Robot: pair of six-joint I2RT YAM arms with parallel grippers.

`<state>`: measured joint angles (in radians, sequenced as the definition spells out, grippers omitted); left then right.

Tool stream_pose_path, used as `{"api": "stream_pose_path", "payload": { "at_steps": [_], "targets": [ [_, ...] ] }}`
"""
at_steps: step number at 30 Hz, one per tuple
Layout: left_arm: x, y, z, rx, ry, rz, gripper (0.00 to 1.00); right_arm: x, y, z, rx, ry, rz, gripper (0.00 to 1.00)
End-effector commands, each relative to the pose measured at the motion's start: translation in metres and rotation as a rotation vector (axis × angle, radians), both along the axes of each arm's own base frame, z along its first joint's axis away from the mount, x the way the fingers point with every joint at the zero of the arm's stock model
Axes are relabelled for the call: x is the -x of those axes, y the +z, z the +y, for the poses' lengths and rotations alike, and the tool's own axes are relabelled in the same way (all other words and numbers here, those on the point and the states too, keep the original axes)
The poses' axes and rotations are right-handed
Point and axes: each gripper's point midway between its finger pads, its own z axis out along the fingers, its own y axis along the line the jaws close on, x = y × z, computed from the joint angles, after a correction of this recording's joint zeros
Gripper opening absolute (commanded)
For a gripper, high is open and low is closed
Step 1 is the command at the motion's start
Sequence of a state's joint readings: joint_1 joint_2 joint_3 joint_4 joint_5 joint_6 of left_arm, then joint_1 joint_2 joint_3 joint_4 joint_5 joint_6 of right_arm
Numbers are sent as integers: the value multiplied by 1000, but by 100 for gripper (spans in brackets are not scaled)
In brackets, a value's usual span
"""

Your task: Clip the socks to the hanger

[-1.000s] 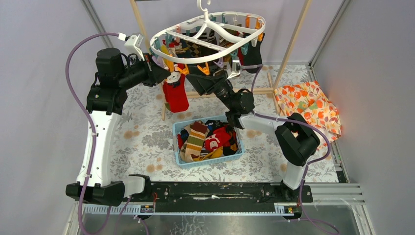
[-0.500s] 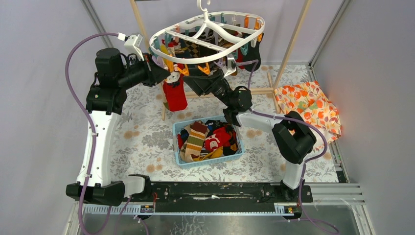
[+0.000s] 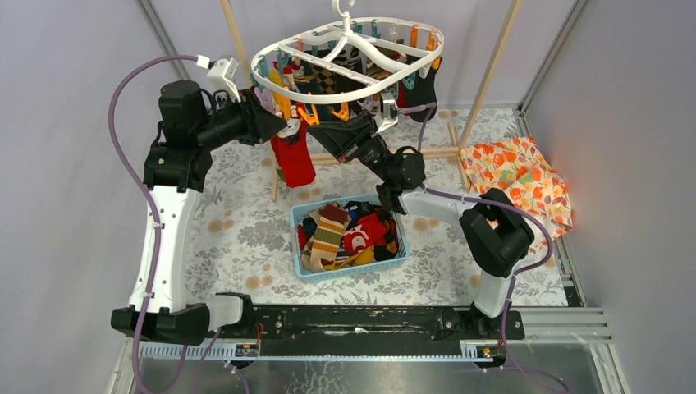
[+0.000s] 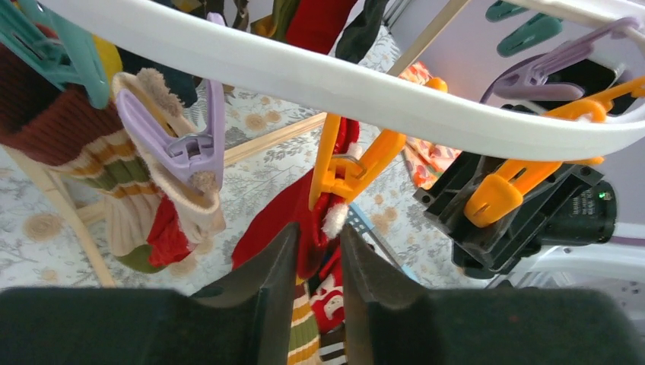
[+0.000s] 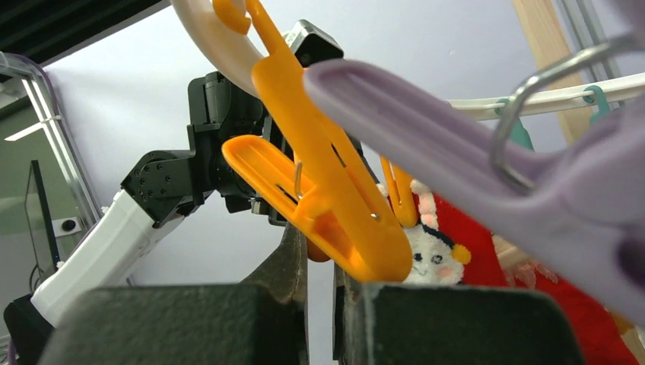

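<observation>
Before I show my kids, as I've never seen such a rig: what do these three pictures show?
Two robot arms share a table. The wide picture comes from a camera above and behind them; the other two from a camera on each wrist. On the table sit a blue basket of socks and a floral cloth. Above hangs a white hanger. The left gripper straddles a red sock hanging from an orange clip; whether it grips is unclear. The right gripper, nearly closed, sits close to a second orange clip.
</observation>
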<state>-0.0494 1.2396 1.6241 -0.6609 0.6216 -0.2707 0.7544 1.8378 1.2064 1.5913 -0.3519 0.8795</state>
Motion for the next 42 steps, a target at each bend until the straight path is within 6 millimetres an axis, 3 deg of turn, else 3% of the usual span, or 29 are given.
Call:
{"api": "stream_pose_path", "payload": {
  "at_steps": [1, 3, 7, 12, 20, 26, 33, 42],
  "targets": [
    [9, 16, 3, -14, -8, -47, 43, 24, 44, -31, -128, -49, -127, 0],
    [12, 18, 5, -29, -12, -43, 58, 22, 41, -32, -112, -80, -120, 0],
    [24, 27, 6, -45, -23, -51, 69, 18, 34, -24, -40, -163, -112, 0],
    [44, 40, -1, -11, -71, -66, 73, 12, 28, -14, 60, -321, -115, 0],
    [60, 55, -20, 95, -185, -42, 81, 8, 29, -3, 142, -493, -117, 0],
    [62, 63, -30, 139, -233, -30, 82, 9, 28, 7, 190, -588, -119, 0],
    [47, 63, -35, 155, -213, -22, 82, 9, 28, 16, 217, -625, -124, 0],
    [24, 62, -36, 176, -175, -10, 71, 9, 25, 24, 261, -648, -137, 0]
  ]
}}
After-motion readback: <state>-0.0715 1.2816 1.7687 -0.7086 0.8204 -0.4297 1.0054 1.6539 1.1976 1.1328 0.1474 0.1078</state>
